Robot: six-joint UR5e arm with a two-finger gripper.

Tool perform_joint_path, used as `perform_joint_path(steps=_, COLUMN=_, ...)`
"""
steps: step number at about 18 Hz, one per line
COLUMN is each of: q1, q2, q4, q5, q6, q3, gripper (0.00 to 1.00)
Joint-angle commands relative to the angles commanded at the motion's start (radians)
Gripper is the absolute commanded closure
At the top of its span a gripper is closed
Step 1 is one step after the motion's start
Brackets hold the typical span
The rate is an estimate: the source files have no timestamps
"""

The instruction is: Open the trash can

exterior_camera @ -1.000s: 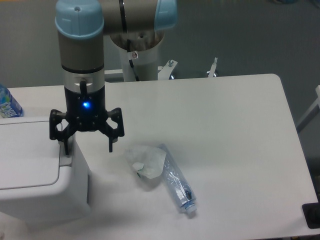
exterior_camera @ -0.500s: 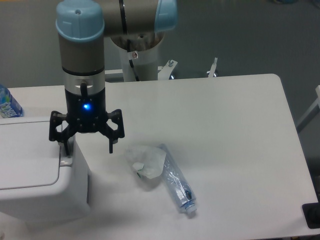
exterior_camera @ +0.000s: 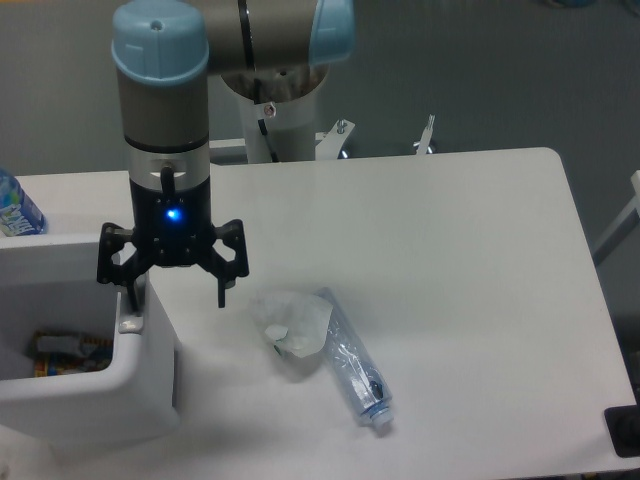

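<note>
1. My gripper points down at a slant at the left of the table, its two fingers spread wide apart and holding nothing.
2. My left finger sits at the grey strip on the bin's right edge; whether it touches the strip I cannot tell. My right finger hangs outside the bin wall, above the table.
3. The bin stands at the table's left front corner. Its top is open: the inside shows, with coloured rubbish at the bottom.
4. A blue light glows on my wrist body.
5. A crushed clear bottle lies on the table to the right of the bin, well apart from it, with a crumpled clear wrapper touching its upper end.
6. A blue-labelled bottle shows at the left edge, behind the bin.
</note>
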Motion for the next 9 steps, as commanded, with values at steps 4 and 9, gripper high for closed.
perform_joint_path(steps=4, q1=0.035, q2=-0.002, q4=0.002, q5=0.014, q6=0.008, q3=0.070, gripper=0.00)
perform_joint_path(steps=9, q1=0.150, q2=0.002, q4=0.008, q5=0.029, q6=0.029, q3=0.107, gripper=0.00)
